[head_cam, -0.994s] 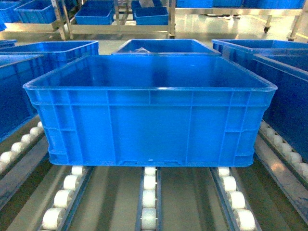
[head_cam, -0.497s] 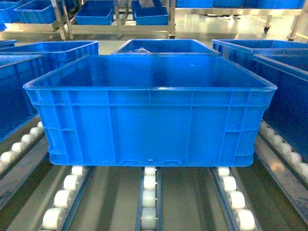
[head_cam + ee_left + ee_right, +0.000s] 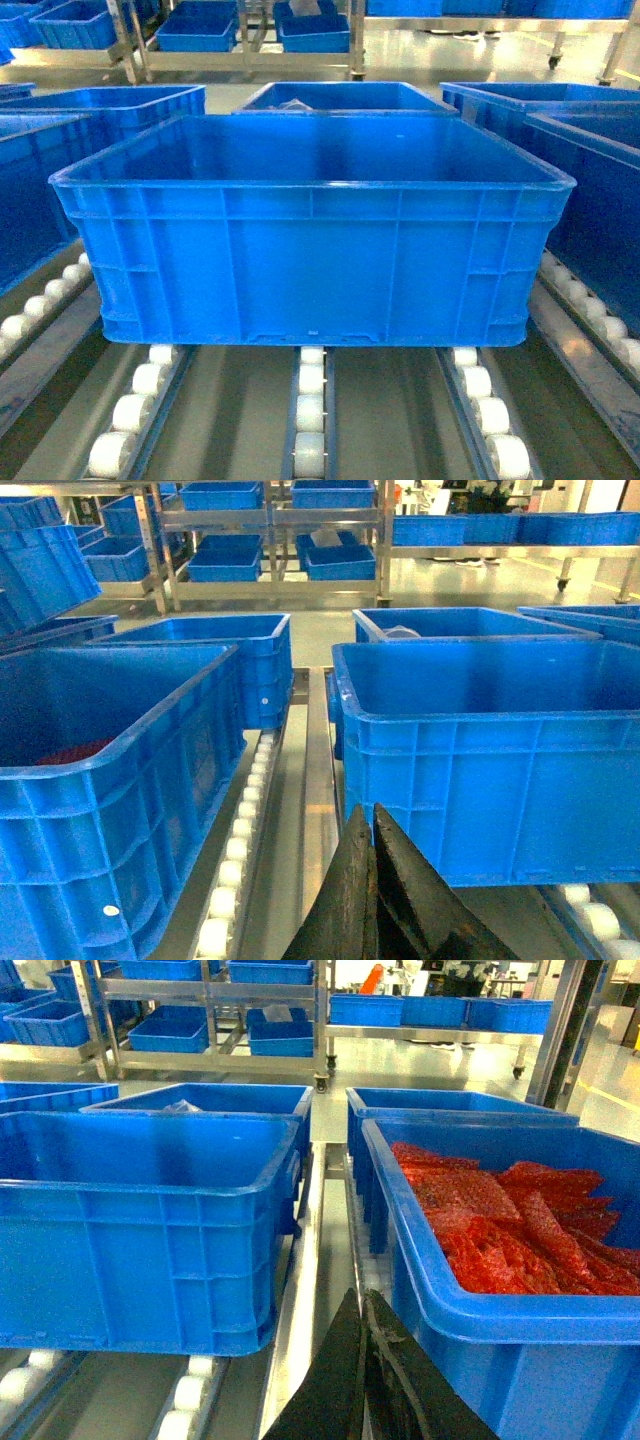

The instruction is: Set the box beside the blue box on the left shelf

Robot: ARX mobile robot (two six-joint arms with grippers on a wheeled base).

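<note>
The box [image 3: 310,260], a large empty bright-blue crate, rests on the white rollers of the left shelf [image 3: 310,410] and fills the middle of the head view. Another blue box [image 3: 30,200] stands just left of it, a narrow rail gap between them. Neither gripper shows in the head view. In the left wrist view my left gripper [image 3: 370,815] is shut on nothing, low in front of the box's [image 3: 500,760] near left corner. In the right wrist view my right gripper [image 3: 360,1298] is shut and empty, in the gap to the right of the box [image 3: 140,1230].
A blue crate [image 3: 480,1310] holding red bubble wrap [image 3: 500,1220] stands close on the right. More blue crates [image 3: 345,97] sit behind on the rollers. Metal racks with crates [image 3: 200,30] stand across the aisle. Roller rails [image 3: 240,830] run between the crates.
</note>
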